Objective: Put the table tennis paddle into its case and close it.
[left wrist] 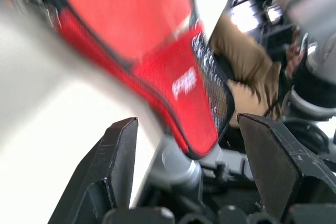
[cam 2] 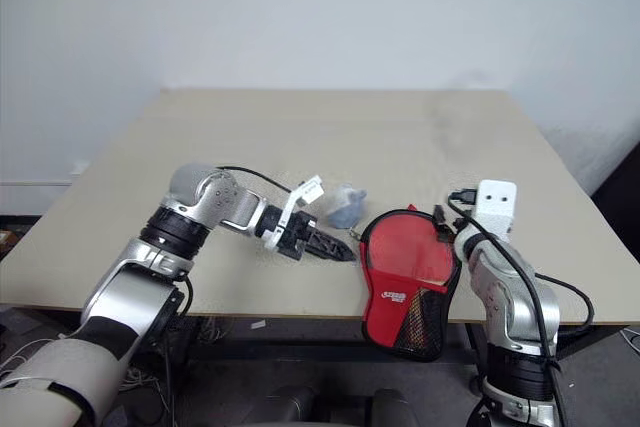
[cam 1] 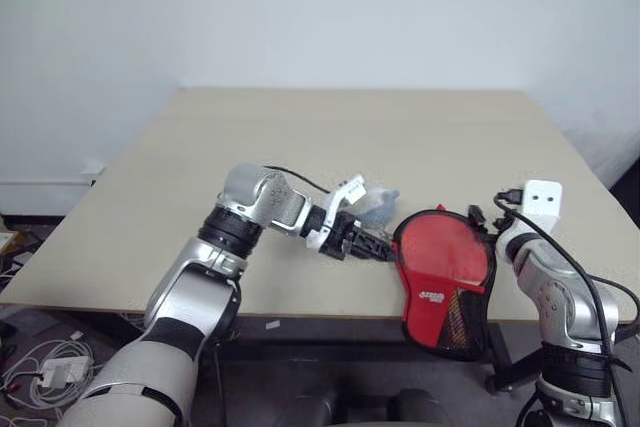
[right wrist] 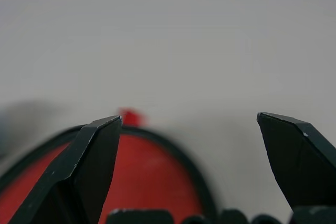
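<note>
Red-faced paddle in black-edged soft case [cam 2: 405, 282] overhanging near edge of beige table [cam 2: 300, 147]. Left gripper [cam 2: 345, 253] just beside case's left rim; small greyish charm [cam 2: 346, 208] behind it.

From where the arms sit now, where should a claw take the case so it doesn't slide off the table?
Probably the case at its narrow handle end, hanging over the table front edge. Come from the right with the right claw, open beside it.

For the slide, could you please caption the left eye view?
Open left gripper beside the red paddle case overhanging the table edge, right gripper open.
</note>
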You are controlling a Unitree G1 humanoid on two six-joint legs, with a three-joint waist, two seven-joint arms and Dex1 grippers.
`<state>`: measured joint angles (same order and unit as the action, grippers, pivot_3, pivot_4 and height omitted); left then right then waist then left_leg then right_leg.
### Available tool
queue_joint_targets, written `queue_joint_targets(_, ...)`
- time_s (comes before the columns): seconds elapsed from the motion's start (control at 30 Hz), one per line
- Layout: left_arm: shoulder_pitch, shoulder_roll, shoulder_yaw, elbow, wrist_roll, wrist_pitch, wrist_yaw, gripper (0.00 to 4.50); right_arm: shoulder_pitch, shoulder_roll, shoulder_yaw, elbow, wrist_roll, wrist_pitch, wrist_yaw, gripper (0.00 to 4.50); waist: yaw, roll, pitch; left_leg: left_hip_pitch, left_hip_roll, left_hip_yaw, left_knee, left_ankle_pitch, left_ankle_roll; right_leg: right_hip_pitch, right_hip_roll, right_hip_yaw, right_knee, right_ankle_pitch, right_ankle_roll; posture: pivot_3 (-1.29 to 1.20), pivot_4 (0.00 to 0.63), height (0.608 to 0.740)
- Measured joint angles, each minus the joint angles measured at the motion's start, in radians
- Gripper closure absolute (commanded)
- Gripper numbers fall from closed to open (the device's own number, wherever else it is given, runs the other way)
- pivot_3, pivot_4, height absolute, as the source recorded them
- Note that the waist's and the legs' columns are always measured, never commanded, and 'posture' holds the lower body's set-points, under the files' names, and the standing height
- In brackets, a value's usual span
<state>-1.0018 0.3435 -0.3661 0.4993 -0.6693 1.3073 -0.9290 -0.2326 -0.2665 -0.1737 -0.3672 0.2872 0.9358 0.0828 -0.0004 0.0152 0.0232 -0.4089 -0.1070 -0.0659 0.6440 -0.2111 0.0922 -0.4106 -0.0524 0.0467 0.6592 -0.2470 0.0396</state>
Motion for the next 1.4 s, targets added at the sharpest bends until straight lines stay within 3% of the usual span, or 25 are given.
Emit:
queue_joint_targets(0.23, -0.126, -0.083, 0.001, 0.300, 0.248, -0.415, 0.003, 1.32, 0.043, -0.002, 0.152, 0.027, 0.005, -0.007, 0.080, 0.00, 0.005, -0.001, 0.000, -0.001, 0.000, 0.000, 0.000, 0.000, 0.000, 0.000, -0.001, 0.000, -0.001, 0.000, 0.000, 0.00, 0.000, 0.740)
queue_joint_targets(0.53, -0.134, -0.194, 0.040, 0.534, 0.470, -0.893, 0.068, 1.32, 0.131, -0.007, 0.131, 0.079, 0.022, -0.183, 0.200, 0.00, 0.007, -0.002, 0.001, -0.001, 0.000, -0.001, 0.001, -0.003, 0.005, 0.001, -0.001, -0.002, -0.001, 0.000, 0.000, 0.00, 0.000, 0.740)
queue_joint_targets(0.77, -0.135, -0.247, 0.104, 0.620, 0.524, -0.916, 0.099, 1.32, 0.156, -0.022, 0.130, 0.119, 0.006, -0.217, 0.204, 0.00, 0.003, -0.003, 0.001, -0.001, 0.000, -0.001, 0.002, -0.003, 0.006, 0.001, 0.000, -0.002, 0.000, 0.000, 0.001, 0.00, 0.000, 0.740)
queue_joint_targets(1.17, -0.229, -0.208, 0.213, 0.690, 0.581, -0.982, 0.142, 1.32, 0.159, -0.010, 0.150, 0.119, 0.005, -0.227, 0.202, 0.00, 0.006, -0.004, 0.002, -0.001, 0.000, -0.002, 0.003, -0.003, 0.006, 0.001, 0.000, -0.004, 0.000, 0.000, 0.001, 0.00, 0.000, 0.740)
queue_joint_targets(1.4, -0.192, -0.236, 0.221, 0.748, 0.620, -0.927, 0.067, 1.32, 0.159, -0.010, 0.150, 0.120, -0.006, -0.228, 0.201, 0.00, 0.005, -0.004, 0.002, -0.001, -0.001, -0.002, 0.003, -0.003, 0.006, 0.001, 0.000, -0.004, 0.000, 0.000, 0.001, 0.00, 0.000, 0.740)
